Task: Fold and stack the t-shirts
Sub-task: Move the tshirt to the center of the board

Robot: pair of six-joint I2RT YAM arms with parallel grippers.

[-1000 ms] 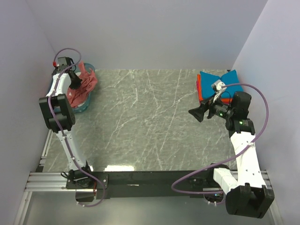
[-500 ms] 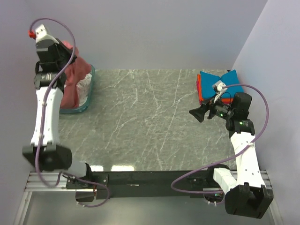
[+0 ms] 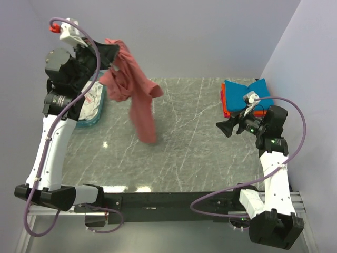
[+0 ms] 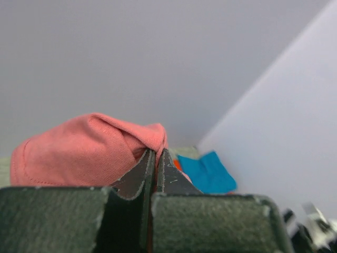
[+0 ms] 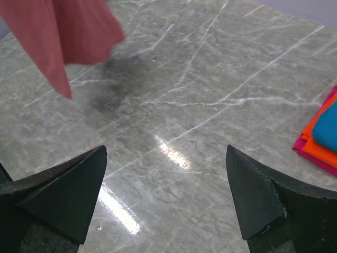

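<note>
Pinching one dusty-red t-shirt (image 3: 138, 100) aloft, left gripper (image 4: 156, 154), right gripper (image 5: 166, 151) spread, three folded t-shirts (image 3: 247, 89) stacked

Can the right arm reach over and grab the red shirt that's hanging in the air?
Probably, at its low end. The right gripper is open and points across bare table toward the red shirt, dangling from the shut left gripper. Nothing stands between them, but it looks a long stretch.

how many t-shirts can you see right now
At least 5: the dusty-red t-shirt hangs from the left gripper, the teal-blue t-shirt lies folded on the orange t-shirt at the table's far right. A pink one lies beneath, and a white one is in the basket.
</note>
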